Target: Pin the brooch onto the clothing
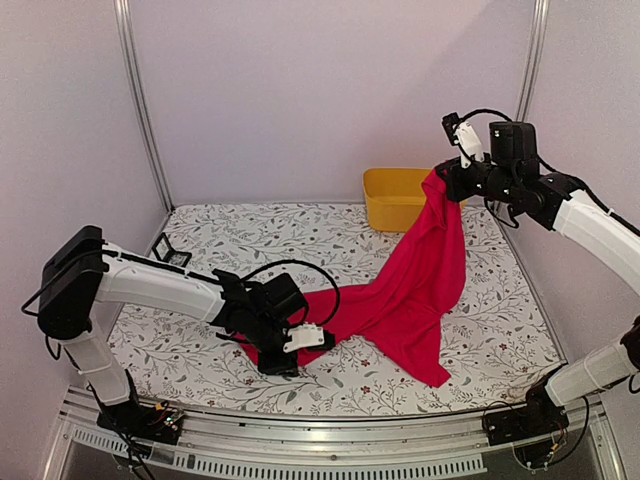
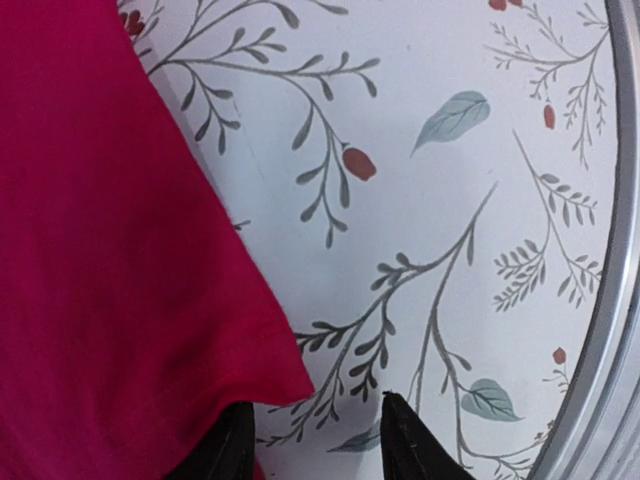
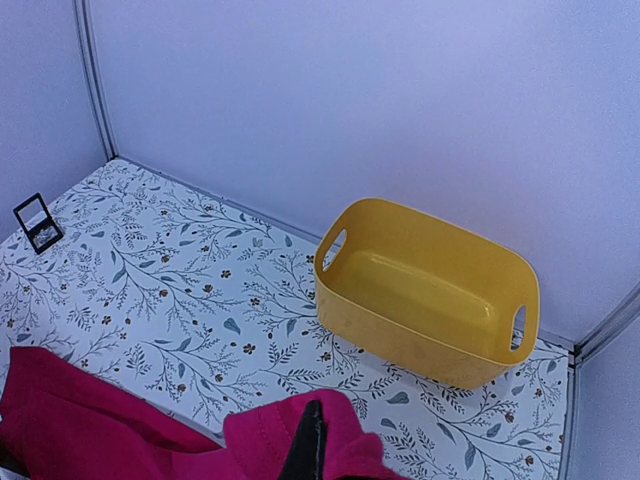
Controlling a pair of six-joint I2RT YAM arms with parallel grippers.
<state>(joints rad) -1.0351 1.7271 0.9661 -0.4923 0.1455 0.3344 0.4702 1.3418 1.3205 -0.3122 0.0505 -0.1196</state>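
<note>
The clothing (image 1: 410,290), a bright red-pink shirt, hangs from my right gripper (image 1: 440,180), which holds it high at the back right. Its lower part trails across the floral tablecloth toward the front left. In the right wrist view that gripper (image 3: 312,440) is shut on a bunched fold of the clothing (image 3: 260,440). My left gripper (image 1: 278,362) is low at the shirt's front-left end. In its wrist view the jaws (image 2: 318,430) stand apart over bare tablecloth, and the left finger touches the corner of the clothing (image 2: 100,250). The brooch is not in view.
A yellow bin (image 1: 385,175) stands at the back, just behind the hanging shirt; its inside (image 3: 400,330) looks empty. A small black frame (image 1: 170,250) stands at the back left of the table. The metal front rail (image 2: 610,330) runs close to my left gripper.
</note>
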